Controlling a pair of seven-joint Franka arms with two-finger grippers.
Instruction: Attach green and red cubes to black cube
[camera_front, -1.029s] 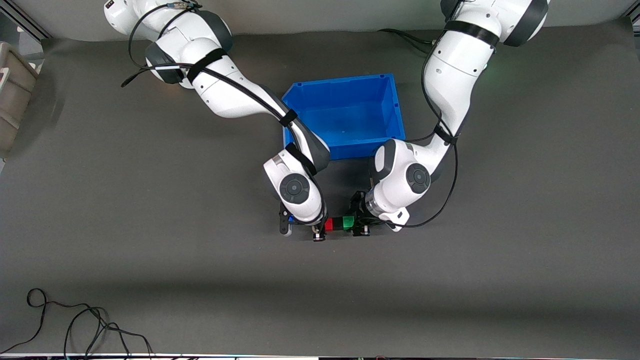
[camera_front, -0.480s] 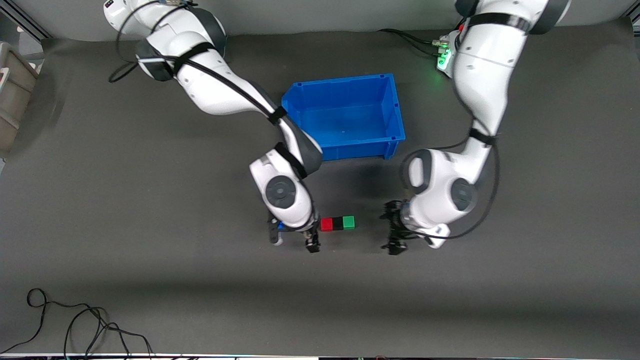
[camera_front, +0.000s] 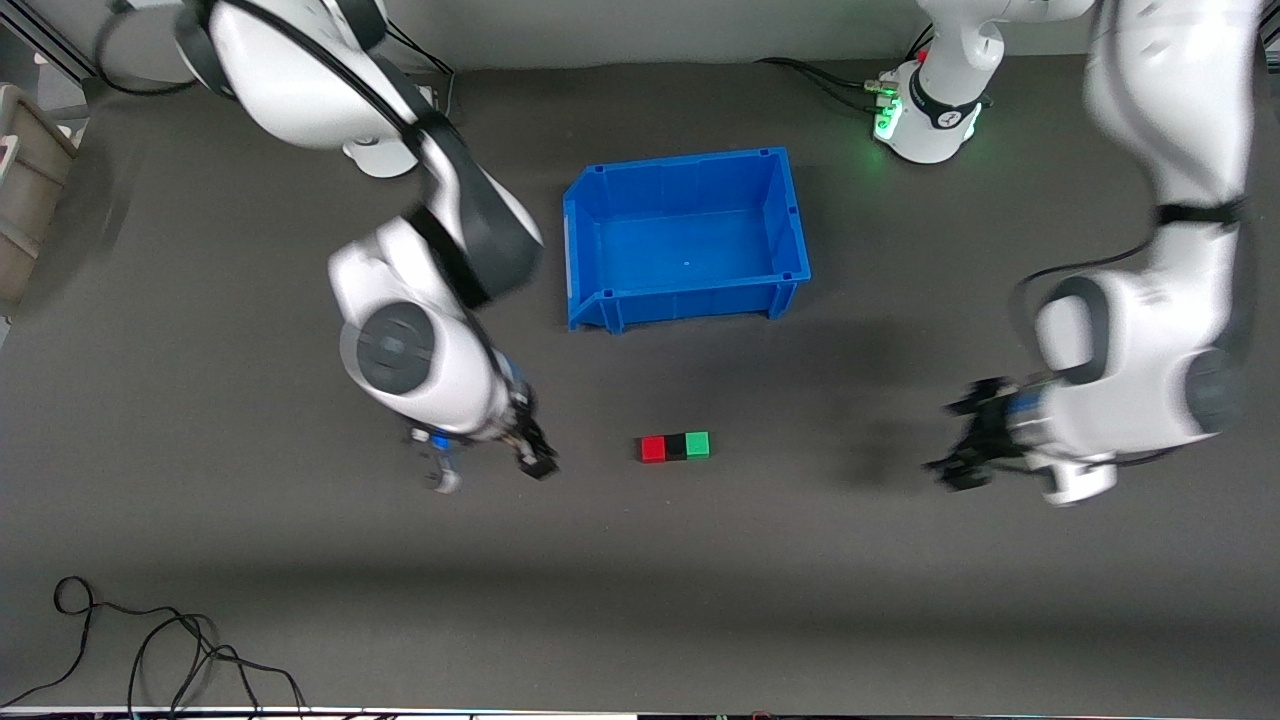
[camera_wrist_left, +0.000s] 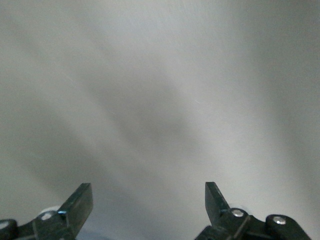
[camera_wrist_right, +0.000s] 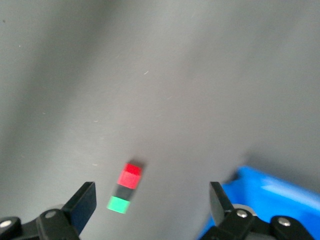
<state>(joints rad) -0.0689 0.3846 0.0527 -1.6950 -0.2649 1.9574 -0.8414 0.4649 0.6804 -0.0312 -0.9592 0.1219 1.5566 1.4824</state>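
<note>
You have three tiny cubes lying joined in a row on the grey bench mat (camera_front: 300, 600): the bright red cube (camera_front: 652, 449) toward the right arm's end, the matte black cube (camera_front: 675, 447) touching it in the middle, and the bright green cube (camera_front: 698, 444) touching that toward the left arm's end. The row sits nearer the front camera than the blue plastic bin (camera_front: 590, 255). Your right pincer (camera_front: 487, 470) hangs with its jaws spread and empty over bare mat, apart from the red cube. Your left pincer (camera_front: 968, 440) is likewise open and holds nothing, over bare mat well apart from the green cube.
</note>
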